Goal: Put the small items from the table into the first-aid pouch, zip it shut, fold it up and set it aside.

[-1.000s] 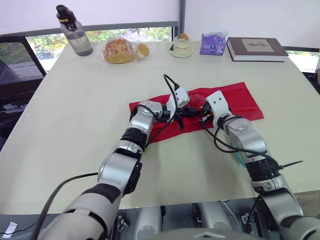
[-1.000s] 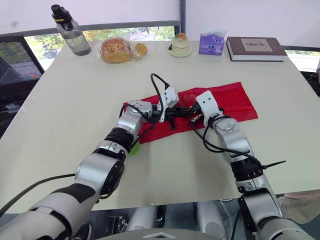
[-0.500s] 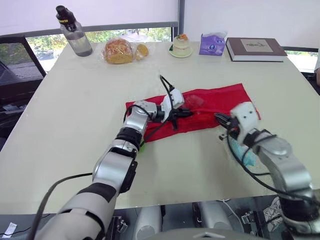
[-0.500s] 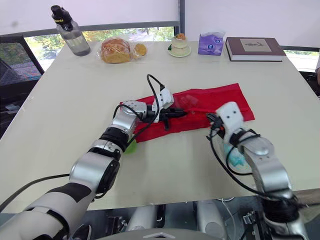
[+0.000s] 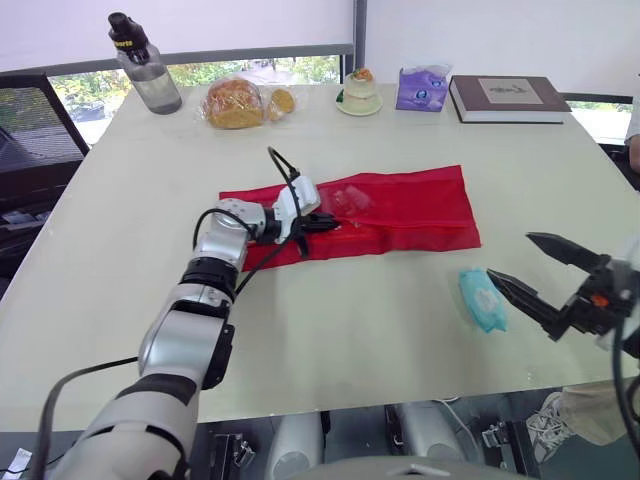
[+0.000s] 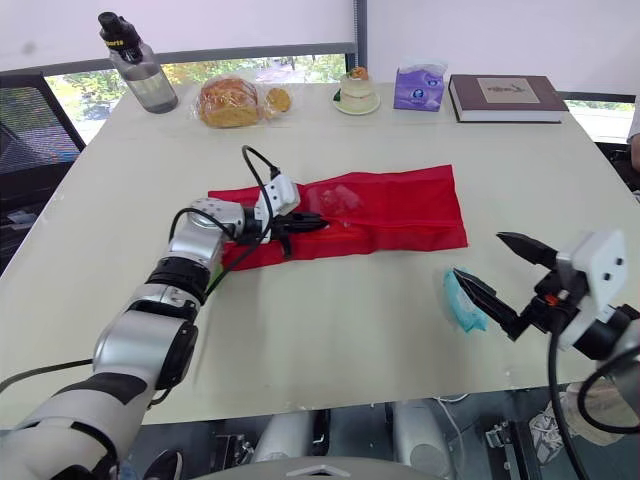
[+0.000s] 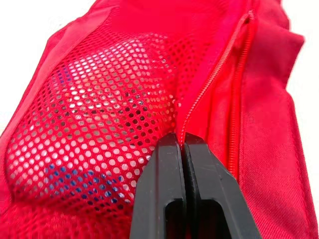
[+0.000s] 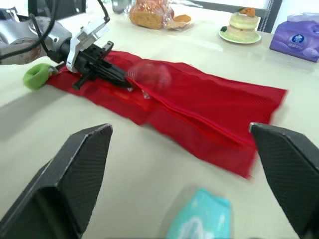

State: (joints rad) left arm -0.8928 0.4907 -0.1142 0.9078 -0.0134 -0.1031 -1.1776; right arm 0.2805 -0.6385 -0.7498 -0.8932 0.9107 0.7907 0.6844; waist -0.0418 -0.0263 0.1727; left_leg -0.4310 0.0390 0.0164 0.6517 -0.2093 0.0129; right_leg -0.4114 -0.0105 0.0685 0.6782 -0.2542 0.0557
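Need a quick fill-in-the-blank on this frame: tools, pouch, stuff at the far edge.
1. The left tool is shut on the ___ pouch.
2. The right tool is ___, gripping nothing.
3. The teal packet is not in the pouch; it lies on the ___.
4. The purple tissue pack sits between the cake and the ___.
Missing words: red; open; table; book.

pouch (image 5: 400, 210) red; mesh panel (image 7: 94, 124) red, dotted with round holes | table (image 5: 330, 340) plain pale cream | packet (image 5: 482, 300) teal, whitish print | small item (image 8: 36, 75) lime green | tissue pack (image 5: 421, 88) purple | book (image 5: 507, 97) dark brown, tan cover panel | bottle (image 5: 150, 75) smoky grey, black cap | left pincer (image 7: 182, 142), right pincer (image 5: 511, 256) black
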